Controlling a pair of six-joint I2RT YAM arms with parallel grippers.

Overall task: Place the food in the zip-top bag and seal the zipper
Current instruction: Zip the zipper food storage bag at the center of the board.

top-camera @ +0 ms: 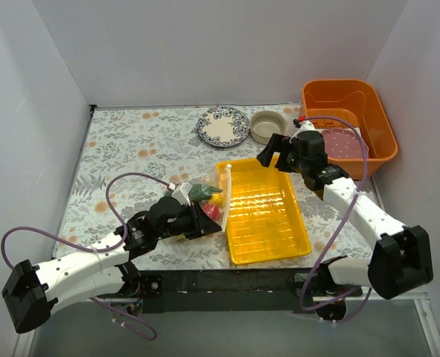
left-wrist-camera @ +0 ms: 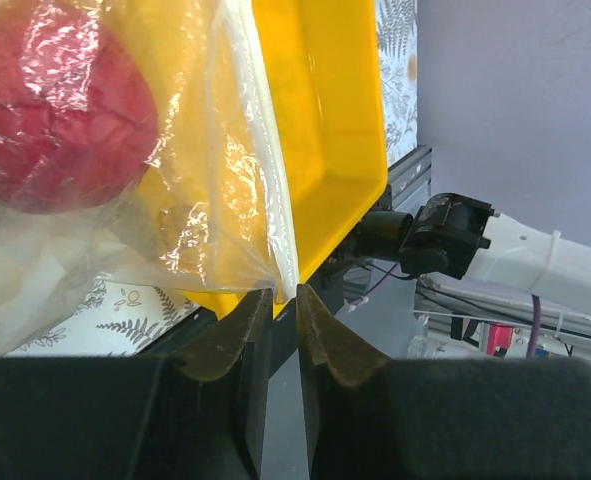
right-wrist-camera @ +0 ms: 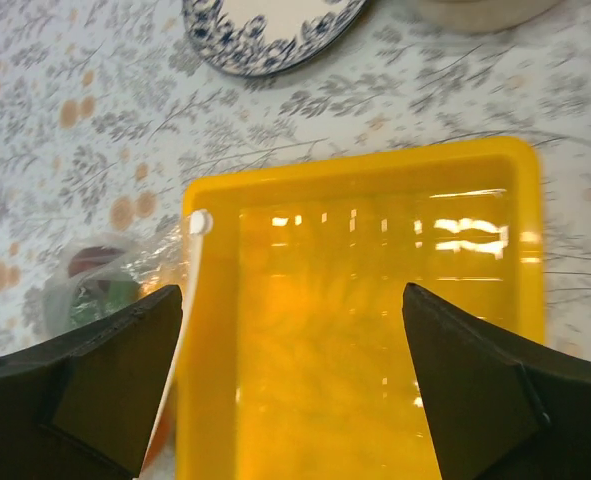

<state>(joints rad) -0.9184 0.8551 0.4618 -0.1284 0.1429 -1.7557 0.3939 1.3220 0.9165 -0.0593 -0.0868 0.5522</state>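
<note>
The zip-top bag (top-camera: 202, 195) lies against the left side of the yellow tray, with red, green and yellow food (top-camera: 208, 201) inside. Its white zipper (top-camera: 225, 192) runs along the tray's left rim. My left gripper (top-camera: 207, 220) is shut on the near end of the zipper. In the left wrist view the gripper (left-wrist-camera: 283, 292) pinches the strip (left-wrist-camera: 275, 200), and a red fruit (left-wrist-camera: 55, 110) shows through the plastic. My right gripper (top-camera: 273, 156) is open and empty above the tray's far end. In the right wrist view it (right-wrist-camera: 292, 295) hangs over the tray, with the zipper (right-wrist-camera: 191, 270) and bag (right-wrist-camera: 105, 285) at left.
The yellow ribbed tray (top-camera: 268, 216) lies in the middle. A patterned plate (top-camera: 223, 126) and a beige bowl (top-camera: 268, 126) stand at the back. An orange bin (top-camera: 354, 111) holding a pink item stands at the back right. White walls close in on both sides.
</note>
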